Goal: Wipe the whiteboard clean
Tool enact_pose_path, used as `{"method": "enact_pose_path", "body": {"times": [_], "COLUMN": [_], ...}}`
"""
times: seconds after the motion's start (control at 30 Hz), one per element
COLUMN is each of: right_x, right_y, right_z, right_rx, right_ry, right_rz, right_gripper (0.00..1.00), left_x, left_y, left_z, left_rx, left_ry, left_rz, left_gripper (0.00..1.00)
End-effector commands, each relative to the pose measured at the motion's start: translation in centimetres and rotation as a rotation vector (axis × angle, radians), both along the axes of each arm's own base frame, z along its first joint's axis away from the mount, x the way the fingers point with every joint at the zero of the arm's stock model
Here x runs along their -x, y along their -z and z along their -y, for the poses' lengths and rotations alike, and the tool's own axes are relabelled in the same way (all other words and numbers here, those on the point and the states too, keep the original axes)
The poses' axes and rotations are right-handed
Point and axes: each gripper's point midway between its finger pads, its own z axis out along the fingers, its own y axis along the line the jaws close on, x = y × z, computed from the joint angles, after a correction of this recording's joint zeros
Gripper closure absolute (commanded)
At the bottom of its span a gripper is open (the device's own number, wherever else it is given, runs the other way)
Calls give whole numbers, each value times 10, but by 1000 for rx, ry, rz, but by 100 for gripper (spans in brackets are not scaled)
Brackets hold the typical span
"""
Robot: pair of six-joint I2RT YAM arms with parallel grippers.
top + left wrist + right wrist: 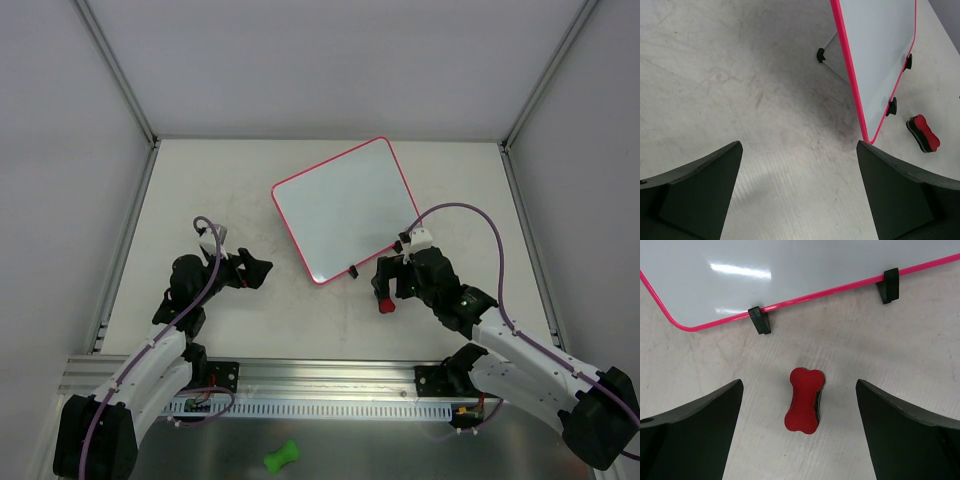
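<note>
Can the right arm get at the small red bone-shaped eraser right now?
Probably yes: the small red bone-shaped eraser lies alone on the table, centred between the fingers of the open right gripper, clear of the pink-rimmed white whiteboard.

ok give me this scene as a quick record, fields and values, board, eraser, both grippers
whiteboard: propped up at a slant on the table, turned at an angle, no marks visible
eraser: red, bone-shaped, on the table beside the board's footed edge, not touching it
right gripper: open, lined up over the eraser, a finger on either side, not gripping
left gripper: open, empty, over bare table left of the board
green object: bone-shaped, at the bottom of the top view, off the table
</note>
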Motion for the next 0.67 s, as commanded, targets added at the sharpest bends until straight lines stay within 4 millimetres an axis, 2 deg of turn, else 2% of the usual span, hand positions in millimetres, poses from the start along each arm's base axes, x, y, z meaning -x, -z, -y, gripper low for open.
{"method": "enact_pose_path", "body": {"times": [0.0,0.63], "right_x": [-8,-11], "right_y": [-10,-10], "right_z": [1,2], "right_rx": [-14,-9], "right_ry": [17,35], "right_rz": [52,53], "right_gripper": [1,1], "left_x": [0,0], "left_y": [-11,-11], "left_z": [6,6], "left_rx": [-3,-3], "left_ry": [42,40], "left_rz": [65,67], "left_gripper": [1,1]}}
